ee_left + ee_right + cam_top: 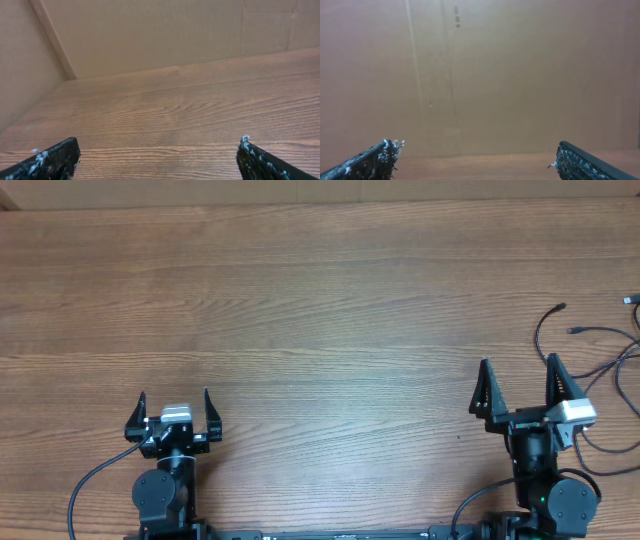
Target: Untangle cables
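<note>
Look to the far right edge of the table (300, 300) for the cables (612, 366): thin black cords lying loose and looping over one another, partly running out of the overhead view, with small plug tips (561, 307) at the far ends. Order of the crossings too fine to tell.

Find the right gripper (518, 362) just beside that heap, on its left, fingers (484, 385) spread wide and holding nothing, tips aimed at the far side of the table. Find the left gripper (174, 394) well apart from the cords, toward the other front corner, likewise spread wide and empty. Expect nothing from either wrist view: only bare wood and a plain brown wall (520, 75) between open fingertips, no cord in sight.

Judge the task not yet begun, with no cord touched. Take the right arm as the nearer by far. Reckon the coming move as a short swing rightward and a little forward, with the nearest strand lying roughly along the arm's own reach. Probably calls for a turn of the wrist, setting the fingers across that strand rather than along it.
</note>
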### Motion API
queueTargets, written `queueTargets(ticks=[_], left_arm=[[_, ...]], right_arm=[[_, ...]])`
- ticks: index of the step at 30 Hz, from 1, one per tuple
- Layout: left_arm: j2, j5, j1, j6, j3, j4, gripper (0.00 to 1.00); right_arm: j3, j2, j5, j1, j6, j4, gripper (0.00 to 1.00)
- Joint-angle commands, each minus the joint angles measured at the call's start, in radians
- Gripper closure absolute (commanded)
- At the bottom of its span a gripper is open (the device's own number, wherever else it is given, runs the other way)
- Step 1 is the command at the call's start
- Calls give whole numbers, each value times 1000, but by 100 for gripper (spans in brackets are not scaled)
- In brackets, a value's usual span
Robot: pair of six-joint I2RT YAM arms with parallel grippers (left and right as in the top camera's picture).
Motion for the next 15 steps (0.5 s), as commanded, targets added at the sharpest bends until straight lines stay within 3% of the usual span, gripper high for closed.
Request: queueTargets(ticks=[1,8,15], left_arm=[[-11,8,-6,-14,-4,1,0],[-11,8,-6,-14,-4,1,0],[-11,8,-6,-14,-4,1,0]], right_arm=[[-28,-16,117,32,7,1,0],[-127,-93,116,32,7,26,0],[-139,-163,128,23,3,-56,0]])
